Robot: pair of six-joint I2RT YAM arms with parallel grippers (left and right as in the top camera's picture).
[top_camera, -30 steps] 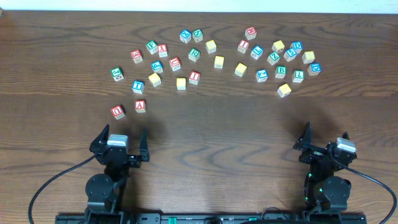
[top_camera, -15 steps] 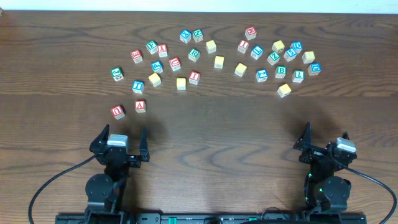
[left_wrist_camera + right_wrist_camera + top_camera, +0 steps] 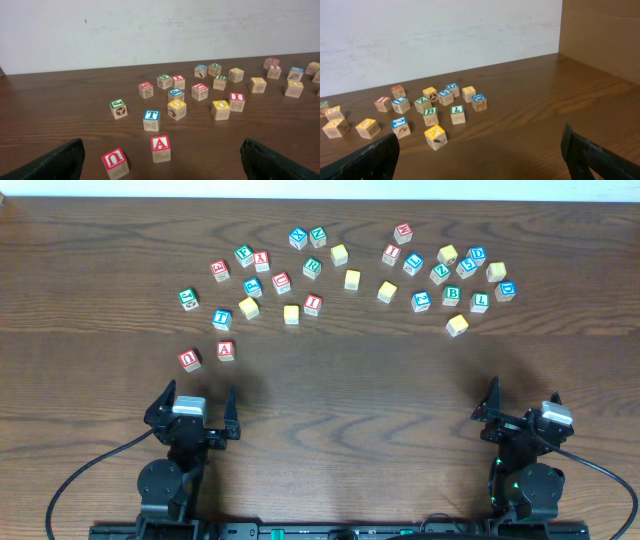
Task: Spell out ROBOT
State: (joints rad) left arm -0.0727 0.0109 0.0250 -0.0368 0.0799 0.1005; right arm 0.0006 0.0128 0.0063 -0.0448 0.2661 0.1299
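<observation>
ROBOT's green R cube [image 3: 312,267] lay in the left half of the scatter at the far side of the table [image 3: 340,400]. Blue T cube [image 3: 222,319] sat further left, near the red A cube [image 3: 226,349]. Green B cube [image 3: 452,296] was in the right cluster, just beside the green L cube [image 3: 480,302]. One yellow cube [image 3: 352,279] and a second yellow cube [image 3: 387,291] lay between them. Left gripper [image 3: 199,402] and right gripper [image 3: 522,405] sat at the near edge, well apart from all blocks, jaws spread wide, holding nothing.
</observation>
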